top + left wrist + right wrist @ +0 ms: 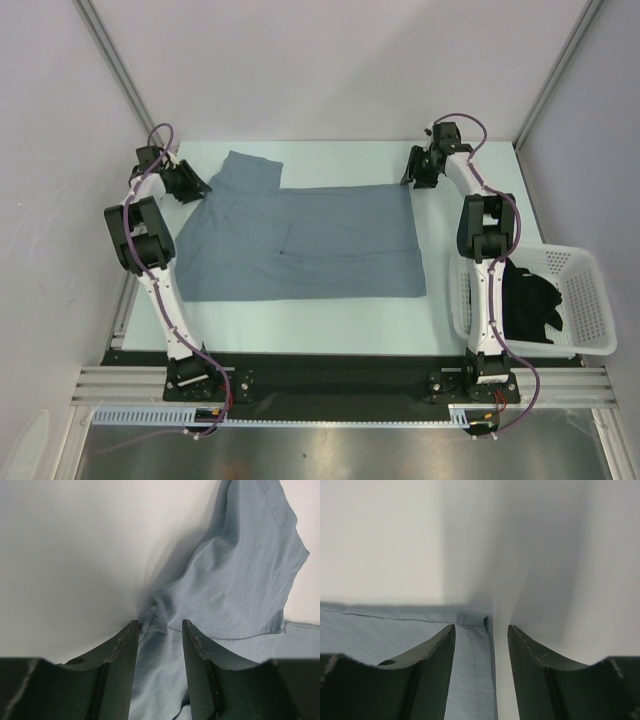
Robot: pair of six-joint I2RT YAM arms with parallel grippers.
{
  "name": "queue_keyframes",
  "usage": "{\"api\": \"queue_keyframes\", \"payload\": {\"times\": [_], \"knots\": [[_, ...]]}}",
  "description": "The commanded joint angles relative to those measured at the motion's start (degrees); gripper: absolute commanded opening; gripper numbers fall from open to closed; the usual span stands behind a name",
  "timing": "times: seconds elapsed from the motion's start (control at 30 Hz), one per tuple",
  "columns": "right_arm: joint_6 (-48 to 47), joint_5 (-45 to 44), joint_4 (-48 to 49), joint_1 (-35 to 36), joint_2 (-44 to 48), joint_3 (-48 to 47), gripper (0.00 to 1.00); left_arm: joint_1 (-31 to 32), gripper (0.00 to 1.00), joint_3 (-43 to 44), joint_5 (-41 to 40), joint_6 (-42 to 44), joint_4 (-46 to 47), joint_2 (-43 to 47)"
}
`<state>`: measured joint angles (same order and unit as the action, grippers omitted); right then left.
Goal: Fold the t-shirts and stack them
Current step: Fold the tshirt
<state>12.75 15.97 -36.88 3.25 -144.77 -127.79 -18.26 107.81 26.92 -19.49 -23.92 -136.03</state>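
Lying spread across the table (300,318), the grey-blue t-shirt (300,245) is mostly flat, with one sleeve (248,168) poking out at its far left corner. The left gripper (160,622) sits at that corner, its fingers (122,650) parted, and puckered cloth runs up between them to the tips. At the far right corner the right gripper (482,626) is also parted, straddling the stitched hem edge. Further right, the black t-shirt (530,300) lies crumpled in the white basket (592,268).
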Motion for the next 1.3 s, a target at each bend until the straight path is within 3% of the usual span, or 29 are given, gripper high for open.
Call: {"api": "queue_keyframes", "payload": {"times": [0.0, 0.27, 0.5, 0.8, 1.27], "knots": [[-1.5, 1.96, -0.21, -0.26, -2.01, -1.59, 0.51, 0.07, 0.46, 1.62, 1.3, -0.2, -0.95, -1.35], [-0.89, 3.46, 0.32, -0.26, -2.8, -1.59, 0.51, -0.02, 0.48, 2.23, 0.5, 0.85, 0.01, -1.61], [0.08, 4.25, 0.94, -0.08, -3.24, -2.03, 0.51, -0.02, 0.5, 7.76, 0.94, 1.03, -2.36, -4.95], [1.22, 5.3, 1.72, 0.0, -3.33, -2.38, 0.5, -0.46, 0.64, 10.05, 8.39, -8.36, 4.84, -7.49], [1.22, 6.18, 1.55, -0.34, -4.47, -3.43, 0.5, -1.25, 0.58, 10.32, 13.86, -13.3, 10.21, -10.84]]}}
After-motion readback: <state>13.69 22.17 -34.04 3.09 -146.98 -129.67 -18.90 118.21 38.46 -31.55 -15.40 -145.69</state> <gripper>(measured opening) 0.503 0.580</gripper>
